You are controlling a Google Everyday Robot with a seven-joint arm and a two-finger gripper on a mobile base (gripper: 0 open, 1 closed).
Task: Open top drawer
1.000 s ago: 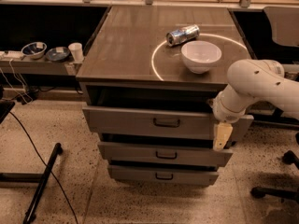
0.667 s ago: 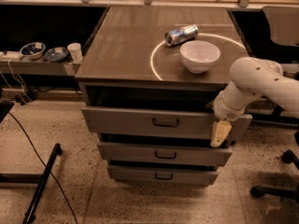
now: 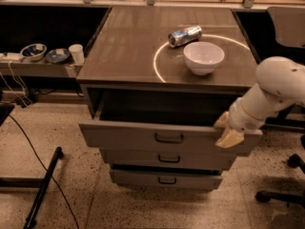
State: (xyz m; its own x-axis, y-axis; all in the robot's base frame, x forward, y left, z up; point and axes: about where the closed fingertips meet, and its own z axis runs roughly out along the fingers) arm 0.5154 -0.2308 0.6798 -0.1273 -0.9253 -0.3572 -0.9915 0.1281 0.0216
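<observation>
Camera view: a grey cabinet (image 3: 124,51) is seen from in front and above, with three drawers stacked in its near face.
Top drawer: the top drawer (image 3: 124,133) sits directly under the cabinet top and stands partly out toward the near side, so its dark interior is exposed behind the front.
Lower drawers: the middle drawer (image 3: 138,157) and the bottom drawer (image 3: 136,176) are seen nearly shut beneath it.
Handle: the dark bar handle (image 3: 169,138) is centred on the top drawer's front and is not touched.
Gripper: the gripper (image 3: 227,130) is set at the right end of the top drawer's front, at its upper edge and well right of the handle. It is partly spread, but whether it is clamped on that edge cannot be told; nothing loose is seen in it.
Arm: the white arm (image 3: 274,87) is brought in from the right, above the drawer's right corner.
On top: a white bowl (image 3: 203,57) and a can (image 3: 185,35) lying on its side just beyond it are placed right of centre on the top.
Step in hand: the pull itself is judged to be under way, with more travel apparently left.
Method: the drawer should be drawn straight toward the near side, along its runners. Because the force is applied off-centre, skewing and jamming are to be expected unless the draw is kept slow and even. Height should be held level so the edge is not lost.
Risk: a jerk could set the can rolling.
</observation>
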